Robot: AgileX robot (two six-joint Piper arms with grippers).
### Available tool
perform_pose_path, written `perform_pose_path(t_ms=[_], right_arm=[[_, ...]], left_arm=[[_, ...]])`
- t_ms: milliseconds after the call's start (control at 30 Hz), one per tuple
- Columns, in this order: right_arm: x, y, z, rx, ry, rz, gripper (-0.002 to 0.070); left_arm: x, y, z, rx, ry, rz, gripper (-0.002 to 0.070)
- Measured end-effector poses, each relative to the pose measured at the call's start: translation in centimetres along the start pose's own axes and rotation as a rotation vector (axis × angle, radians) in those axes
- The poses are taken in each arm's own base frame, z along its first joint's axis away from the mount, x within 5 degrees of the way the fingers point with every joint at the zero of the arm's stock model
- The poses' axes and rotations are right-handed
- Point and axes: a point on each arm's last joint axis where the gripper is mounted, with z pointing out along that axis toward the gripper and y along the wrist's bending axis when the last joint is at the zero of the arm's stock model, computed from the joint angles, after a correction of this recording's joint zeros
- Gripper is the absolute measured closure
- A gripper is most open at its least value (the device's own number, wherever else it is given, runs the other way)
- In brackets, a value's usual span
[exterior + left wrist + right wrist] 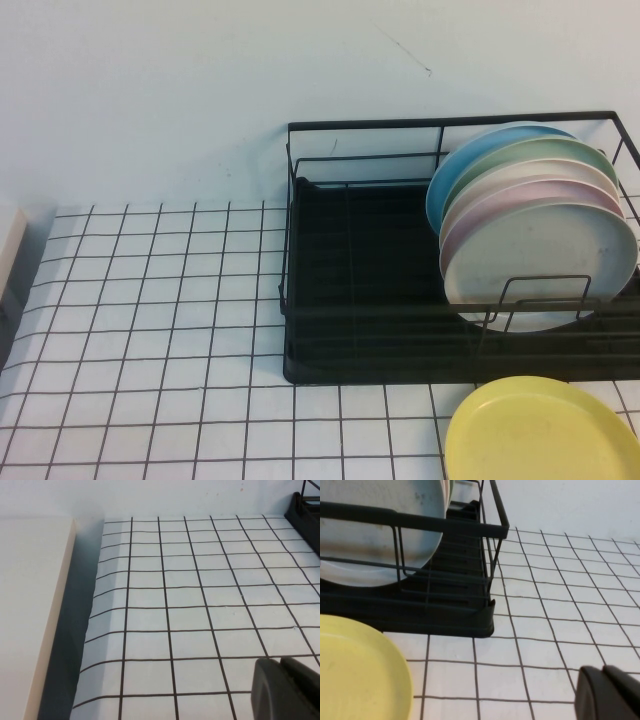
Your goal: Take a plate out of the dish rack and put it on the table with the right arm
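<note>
Matte yellow plate point(540, 432), black wire dish rack point(350, 320), smooth white table point(150, 330)

The black right gripper point(609, 694) sat low at the frame's five o'clock, fingers pressed together (likewise the black left gripper point(286, 687)).

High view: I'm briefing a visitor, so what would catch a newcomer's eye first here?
The fan of pastel plates standing on edge at the right end of the black dish rack, and the pale-yellow plate lying flat on the gridded table just in front of it. The left tool and right tool show only in their wrist views, above bare table; the right is shut, empty.
</note>
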Motion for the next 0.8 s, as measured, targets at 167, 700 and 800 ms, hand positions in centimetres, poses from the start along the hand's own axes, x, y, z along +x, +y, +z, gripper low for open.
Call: perform_pose_path(t_ms=[167, 700, 800], right_arm=[[0.01, 0.01, 0.00, -0.001, 0.001, 0.001, 0.0678], [0.04, 0.22, -0.04, -0.037, 0.011, 0.044, 0.0678], [0.04, 0.22, -0.04, -0.037, 0.011, 0.045, 0.0678]], left_arm=[[0.00, 0.00, 0.00, 0.000, 0.000, 0.000, 0.0678], [0.00, 0.00, 0.00, 0.000, 0.000, -0.004, 0.0678], [0.00, 0.00, 0.00, 0.000, 0.000, -0.004, 0.0678]])
